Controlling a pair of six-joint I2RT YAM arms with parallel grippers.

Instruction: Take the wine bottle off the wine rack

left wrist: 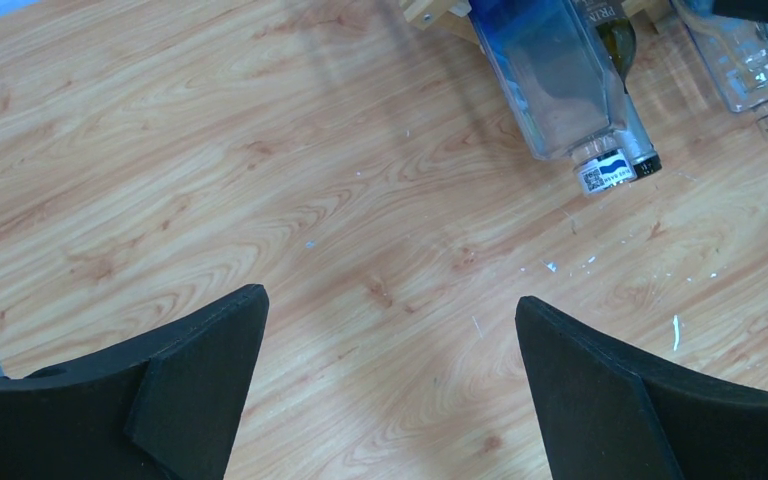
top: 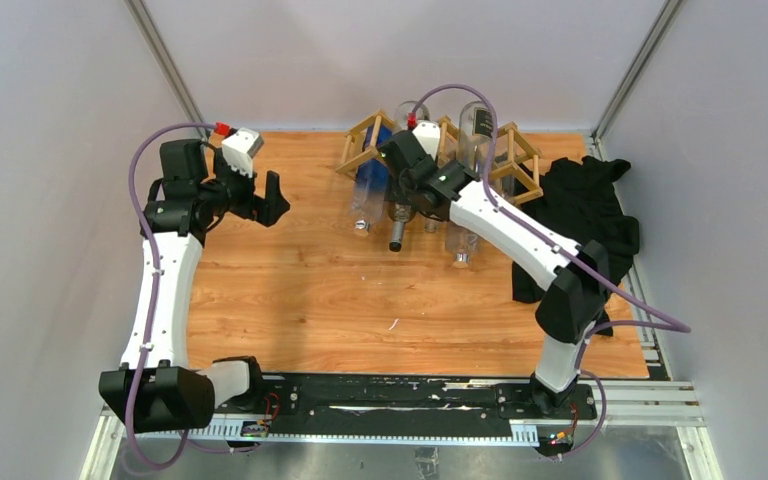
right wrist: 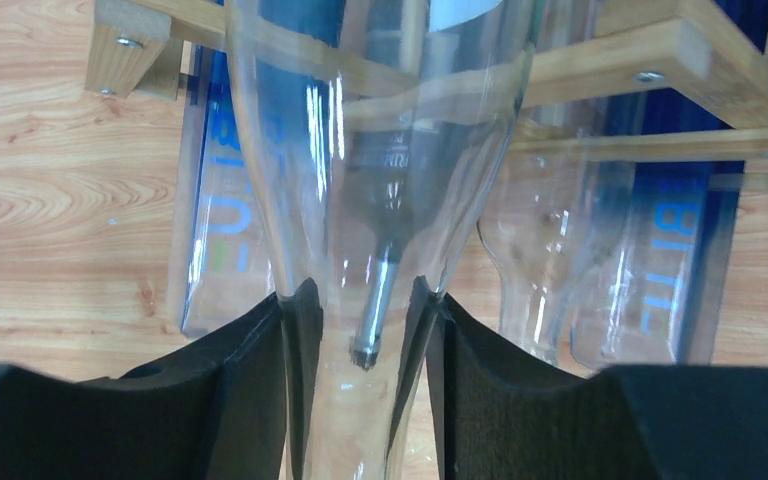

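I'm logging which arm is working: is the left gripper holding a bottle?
No, the left gripper is open, with only the wooden table showing in its gap.

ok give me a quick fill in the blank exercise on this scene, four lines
1. The right pincer grips the clear bottle by its ____.
2. The left pincer is ____ and holds nothing.
3. The rack is built of ____ slats.
4. The crumpled cloth is ____ in colour.

Missing words: neck; open; wooden; black
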